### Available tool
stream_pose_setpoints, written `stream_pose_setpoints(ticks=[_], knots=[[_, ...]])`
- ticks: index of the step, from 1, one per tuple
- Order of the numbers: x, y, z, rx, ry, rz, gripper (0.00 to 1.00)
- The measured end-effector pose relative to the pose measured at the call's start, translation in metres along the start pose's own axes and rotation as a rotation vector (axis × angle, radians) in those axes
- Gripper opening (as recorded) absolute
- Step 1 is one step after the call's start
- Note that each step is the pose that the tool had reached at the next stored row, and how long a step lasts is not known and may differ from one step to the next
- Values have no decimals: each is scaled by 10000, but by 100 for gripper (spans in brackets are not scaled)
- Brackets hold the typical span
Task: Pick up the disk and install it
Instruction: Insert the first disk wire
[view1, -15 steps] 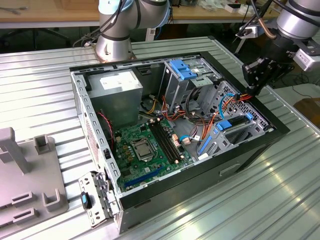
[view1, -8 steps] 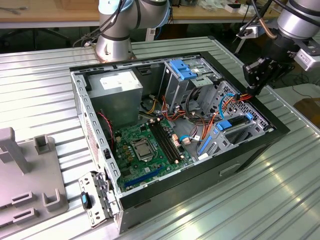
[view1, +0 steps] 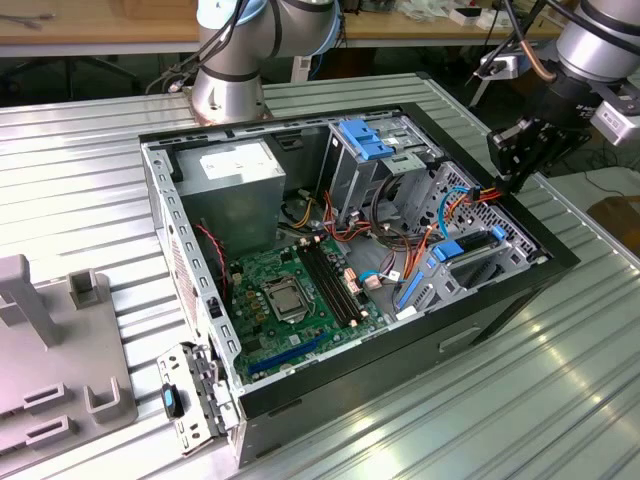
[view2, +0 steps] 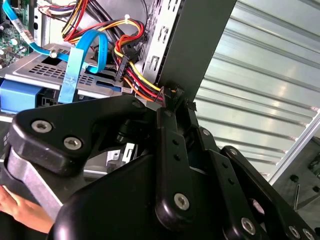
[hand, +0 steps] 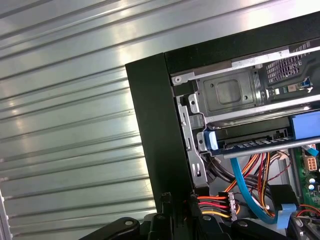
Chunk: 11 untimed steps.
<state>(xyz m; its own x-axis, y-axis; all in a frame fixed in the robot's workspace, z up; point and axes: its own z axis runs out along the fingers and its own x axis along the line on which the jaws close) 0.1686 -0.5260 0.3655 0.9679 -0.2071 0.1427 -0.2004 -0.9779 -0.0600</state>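
Ribbed metal table (view1: 80, 170) carries the open computer case (view1: 400, 370) directly under the gripper (view1: 512, 165); grey moulded fixture (view1: 45, 365) lies well apart from it.

We see the gripper (view2: 174, 96) tight against the case's black wall (hand: 155, 130). The power cable bundle (hand: 216, 205) and blue data cable (hand: 242, 185) crowd the gap beside the disk (hand: 250, 136). There's open room over the motherboard (view1: 290, 290) and the ribbed table (view1: 560, 380).
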Motion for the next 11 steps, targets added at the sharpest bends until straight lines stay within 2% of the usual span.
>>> stream_pose_setpoints(ticks=[3,4,11], knots=[[0,0,2,10,-2,1,24],[0,0,2,17,-4,3,17],[0,0,4,47,-9,7,17]])
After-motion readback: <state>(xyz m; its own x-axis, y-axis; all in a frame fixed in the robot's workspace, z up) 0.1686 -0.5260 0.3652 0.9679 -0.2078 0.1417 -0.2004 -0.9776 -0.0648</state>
